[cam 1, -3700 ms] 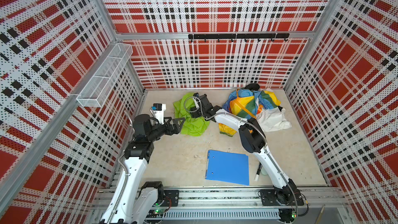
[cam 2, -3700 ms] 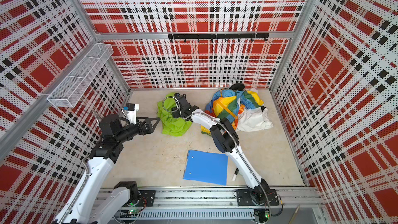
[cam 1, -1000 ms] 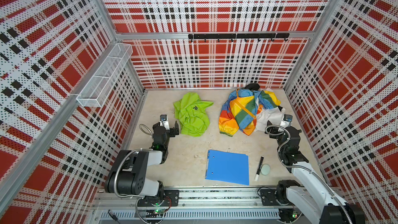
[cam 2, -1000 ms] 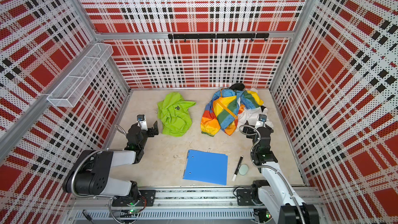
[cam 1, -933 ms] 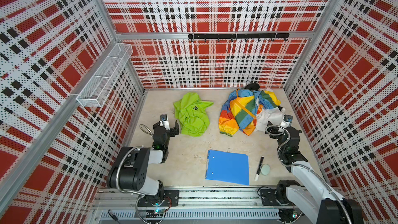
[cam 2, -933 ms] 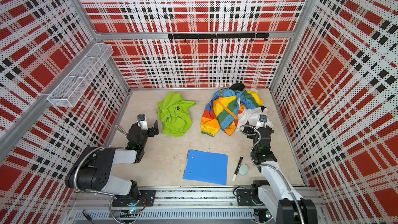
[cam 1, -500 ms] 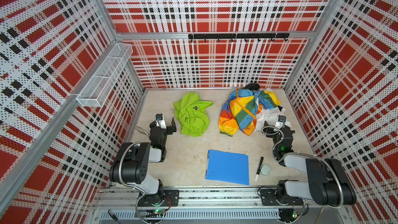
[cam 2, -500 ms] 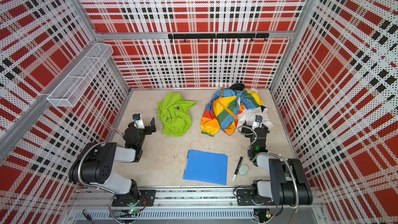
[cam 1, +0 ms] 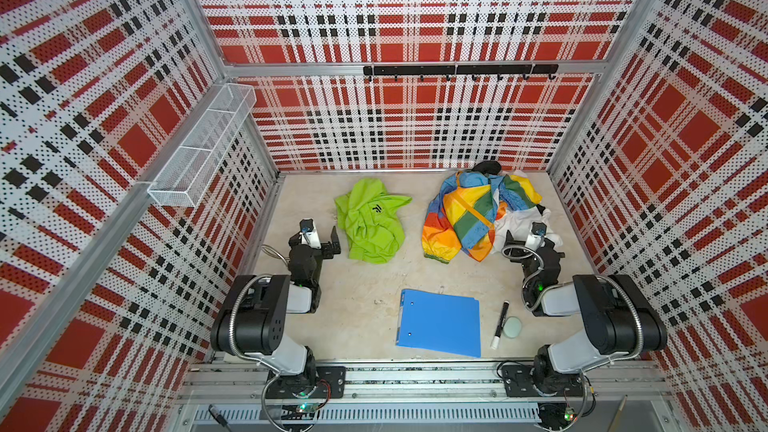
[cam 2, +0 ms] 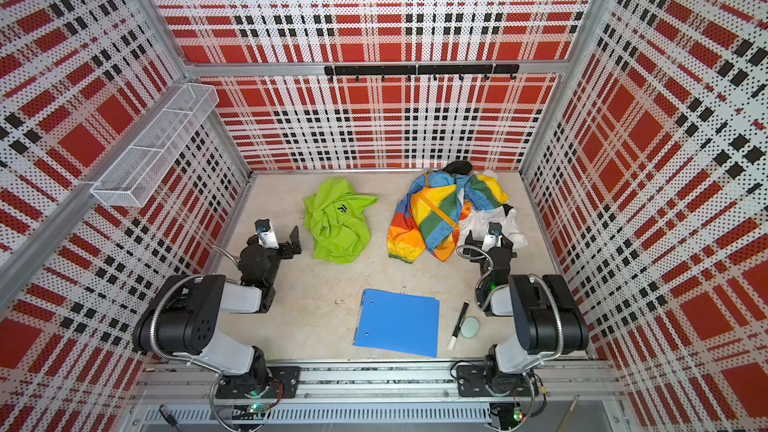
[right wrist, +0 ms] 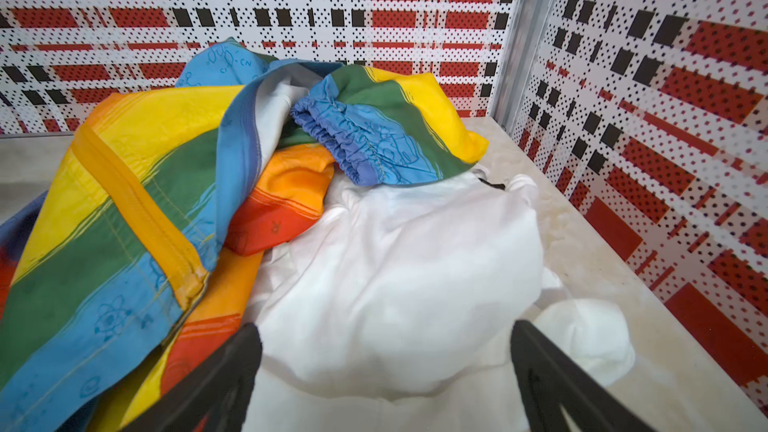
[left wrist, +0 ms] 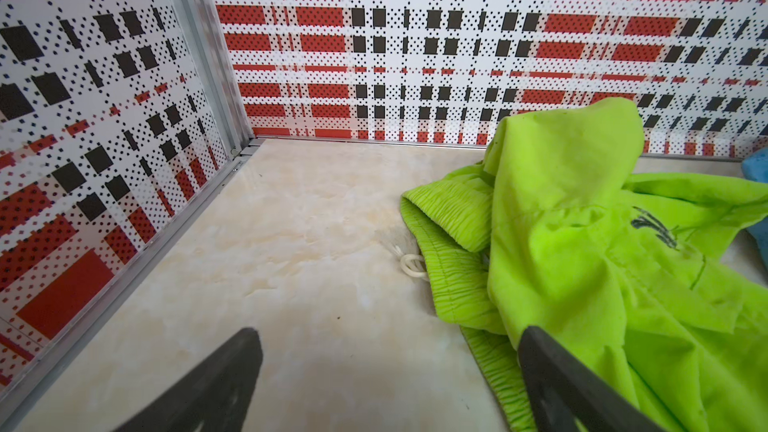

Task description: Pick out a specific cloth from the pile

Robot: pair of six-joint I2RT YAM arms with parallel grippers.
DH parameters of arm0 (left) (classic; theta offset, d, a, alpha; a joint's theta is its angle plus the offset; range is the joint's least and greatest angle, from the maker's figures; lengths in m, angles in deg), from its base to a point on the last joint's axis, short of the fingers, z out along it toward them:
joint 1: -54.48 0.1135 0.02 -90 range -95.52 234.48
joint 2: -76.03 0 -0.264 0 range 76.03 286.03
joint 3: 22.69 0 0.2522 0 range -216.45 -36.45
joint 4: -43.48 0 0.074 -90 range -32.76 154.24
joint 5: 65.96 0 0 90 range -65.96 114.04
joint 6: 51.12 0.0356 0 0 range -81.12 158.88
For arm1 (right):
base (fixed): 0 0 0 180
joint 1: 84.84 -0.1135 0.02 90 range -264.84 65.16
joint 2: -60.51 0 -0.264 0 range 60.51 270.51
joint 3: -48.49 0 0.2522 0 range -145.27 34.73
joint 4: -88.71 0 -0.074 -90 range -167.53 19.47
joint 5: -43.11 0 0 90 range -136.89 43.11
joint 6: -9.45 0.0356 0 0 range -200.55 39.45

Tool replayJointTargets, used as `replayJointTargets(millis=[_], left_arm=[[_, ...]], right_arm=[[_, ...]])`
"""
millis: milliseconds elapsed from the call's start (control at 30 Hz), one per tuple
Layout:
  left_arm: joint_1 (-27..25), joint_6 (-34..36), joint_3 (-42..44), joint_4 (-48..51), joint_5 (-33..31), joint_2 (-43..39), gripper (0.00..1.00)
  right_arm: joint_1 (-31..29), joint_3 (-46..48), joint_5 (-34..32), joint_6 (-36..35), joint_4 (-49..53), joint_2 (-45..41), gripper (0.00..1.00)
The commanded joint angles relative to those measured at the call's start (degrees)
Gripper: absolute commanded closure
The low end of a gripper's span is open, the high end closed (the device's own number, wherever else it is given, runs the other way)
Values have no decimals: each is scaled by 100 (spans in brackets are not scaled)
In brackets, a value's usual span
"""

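Top views: the cloth [cam 1: 374, 226], lime green with a small black logo, lies crumpled on the table [cam 1: 365, 292] by itself, left of centre toward the back wall and well apart from the pile [cam 1: 469, 209], which sits near the back right corner. The left gripper [cam 1: 319, 238] is low, just beside the cloth's left edge. The right gripper [cam 1: 532, 243] is at the pile's near side, at the white cloth [cam 1: 519, 222]. A blue folder [cam 1: 440, 322], a marker [cam 1: 500, 324] and a pale round disc [cam 1: 514, 328] lie near the front. Left wrist view: jaws spread wide, holding nothing, bare table between them. One finger [left wrist: 561, 380] overlaps the cloth's ribbed hem in the picture; contact cannot be told. A white drawstring [left wrist: 411, 263] lies at that hem. Right wrist view: jaws spread wide and empty. The white cloth fills the space ahead of them, with the rainbow-patchwork garment [right wrist: 145, 201] heaped over its far side.
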State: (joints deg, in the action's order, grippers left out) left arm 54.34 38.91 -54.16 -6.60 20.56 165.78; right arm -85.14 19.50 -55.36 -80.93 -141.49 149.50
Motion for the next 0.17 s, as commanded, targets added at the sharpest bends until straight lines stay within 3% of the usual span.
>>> replayJointTargets(millis=[0,133], left_arm=[[-7,-16,6,-191,27,58,1],[-13,-15,14,-195,17,46,1]], right_arm=[[3,-41,67,-74,-428,3,0],[3,-41,67,-69,-467,12,0]])
